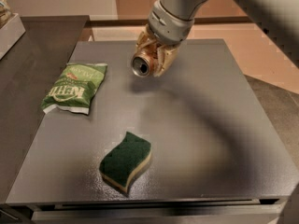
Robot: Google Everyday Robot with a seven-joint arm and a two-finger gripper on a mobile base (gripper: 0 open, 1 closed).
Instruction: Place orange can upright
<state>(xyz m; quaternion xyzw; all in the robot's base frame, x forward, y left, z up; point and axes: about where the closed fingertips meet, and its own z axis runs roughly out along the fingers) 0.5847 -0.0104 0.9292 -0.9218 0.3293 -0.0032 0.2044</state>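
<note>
The orange can (142,63) is held on its side in my gripper (156,55), above the far middle of the grey table (210,139). Its silver top with the pull-tab opening faces the camera and slightly left. The can's orange-brown and white sides show between the fingers (167,59), which are closed around it. The grey arm reaches in from the upper right. The can casts a shadow on the table just below and in front of it.
A green chip bag (74,87) lies flat on the left part of the table. A green and yellow sponge (126,161) lies near the front middle. A white box edge (9,29) shows at far left on a neighbouring dark counter.
</note>
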